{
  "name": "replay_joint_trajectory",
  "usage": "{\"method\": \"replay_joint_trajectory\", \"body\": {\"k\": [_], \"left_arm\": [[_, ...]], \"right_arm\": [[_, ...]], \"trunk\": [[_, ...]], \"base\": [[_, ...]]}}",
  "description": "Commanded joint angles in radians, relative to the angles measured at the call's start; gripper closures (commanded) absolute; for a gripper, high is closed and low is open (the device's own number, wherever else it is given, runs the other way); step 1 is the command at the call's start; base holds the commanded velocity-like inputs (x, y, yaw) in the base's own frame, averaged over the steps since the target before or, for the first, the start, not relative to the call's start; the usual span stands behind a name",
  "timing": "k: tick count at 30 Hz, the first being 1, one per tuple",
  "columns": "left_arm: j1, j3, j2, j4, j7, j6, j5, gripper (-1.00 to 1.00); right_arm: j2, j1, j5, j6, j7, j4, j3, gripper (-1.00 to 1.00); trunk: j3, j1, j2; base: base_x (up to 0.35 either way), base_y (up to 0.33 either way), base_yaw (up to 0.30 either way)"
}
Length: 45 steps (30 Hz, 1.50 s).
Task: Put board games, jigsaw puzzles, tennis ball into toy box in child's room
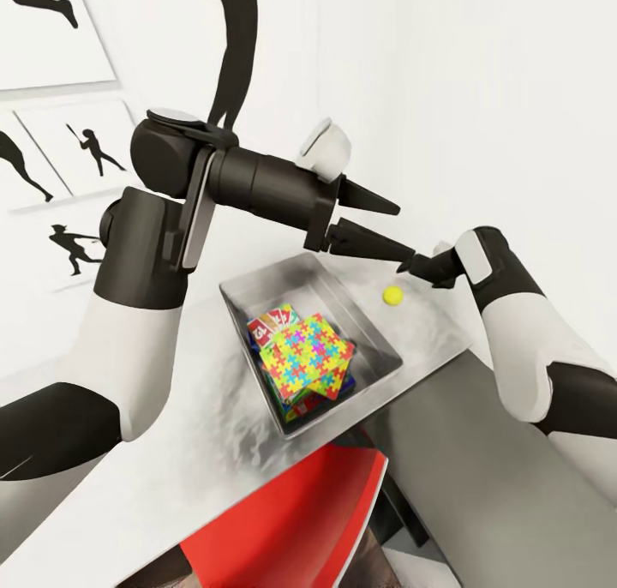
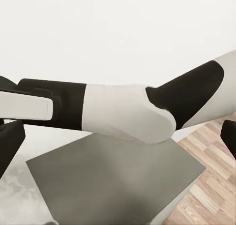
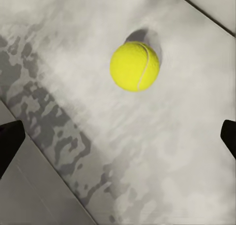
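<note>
Resting on table: tennis ball, alone on the pale mottled table, just beside the tray's far right wall and apart from it.
Ball up close: yellow with a pale seam, sitting on the grey top with its shadow behind it, untouched.
Tray: toy box, shallow grey tray near the table's edge, holding a stack.
Stack in tray: jigsaw puzzles on top, multicoloured and tilted; board games beneath, a red-lettered corner poking out toward the far wall.
Right gripper: low over the table just beyond the ball, dark fingertips spread wide at both sides of the wrist picture, nothing between them.
Left gripper: raised above the tray's far end, two dark tapered fingers parted, carrying nothing; tips nearly meeting the right gripper.
Lower desk section: darker grey slab next to the pale top, wood floor beyond it, right forearm crossing above.
Below table edge: red chair.
Wall: black silhouette pictures.
</note>
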Motion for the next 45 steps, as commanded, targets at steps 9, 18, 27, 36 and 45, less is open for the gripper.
{"method": "replay_joint_trajectory", "body": {"k": [9,18,27,36,45], "left_arm": [[-0.001,-0.001,-0.001,0.0,-0.006,0.01,-0.005,-1.0],[-0.001,-0.001,-0.002,0.0,-0.006,0.01,-0.005,-1.0],[-0.001,-0.001,-0.003,0.0,-0.006,0.01,-0.005,-1.0],[-0.001,-0.001,-0.001,0.0,-0.006,0.01,-0.005,-1.0],[-0.001,-0.001,-0.003,0.0,-0.006,0.01,-0.005,-1.0]], "right_arm": [[0.0,-0.007,-0.011,0.002,-0.014,0.0,-0.001,-1.0],[0.001,-0.007,-0.011,0.002,-0.013,-0.002,0.0,-1.0],[0.001,-0.008,-0.011,0.003,-0.014,-0.013,0.001,-1.0],[0.003,-0.024,-0.01,0.012,-0.019,-0.027,0.001,-1.0],[0.02,-0.065,-0.008,0.016,-0.025,-0.029,0.002,-1.0]], "trunk": [[-0.016,0.0,-0.002],[-0.029,0.0,-0.002],[-0.031,0.0,-0.002],[-0.031,0.0,-0.002],[-0.041,0.0,-0.002]], "base": [[0.0,0.0,0.0],[0.0,0.0,0.0],[0.0,0.0,0.0],[0.0,0.0,0.0],[0.0,0.0,0.0]]}}
